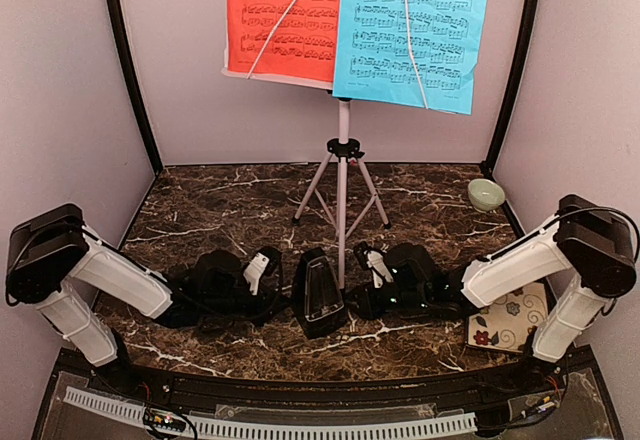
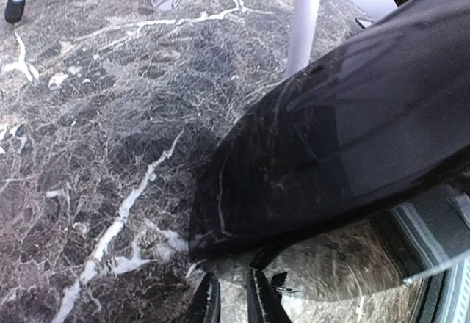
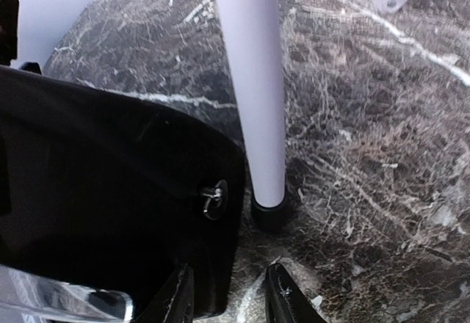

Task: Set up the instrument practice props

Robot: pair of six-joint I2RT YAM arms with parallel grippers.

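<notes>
The white tripod music stand point(image 1: 343, 160) stands at the back middle, with a red page point(image 1: 280, 15) and a cyan-blue page point(image 1: 415, 25) on its desk. The black pyramid metronome point(image 1: 318, 295) sits on the table just in front of the stand's near leg. My left gripper point(image 1: 262, 268) lies low at its left. In the left wrist view this gripper point(image 2: 233, 301) has a narrow gap and holds nothing, with the metronome point(image 2: 345, 139) just ahead. My right gripper point(image 1: 375, 263) lies at its right. It is open point(image 3: 229, 297), with the metronome's edge point(image 3: 110, 191) by its left finger and the stand leg point(image 3: 253, 81) ahead.
A small pale green bowl point(image 1: 486, 194) sits at the back right. A floral square tile point(image 1: 510, 315) lies at the front right, partly under the right arm. Pale walls with black corner posts close in the marble table point(image 1: 230, 210) on three sides.
</notes>
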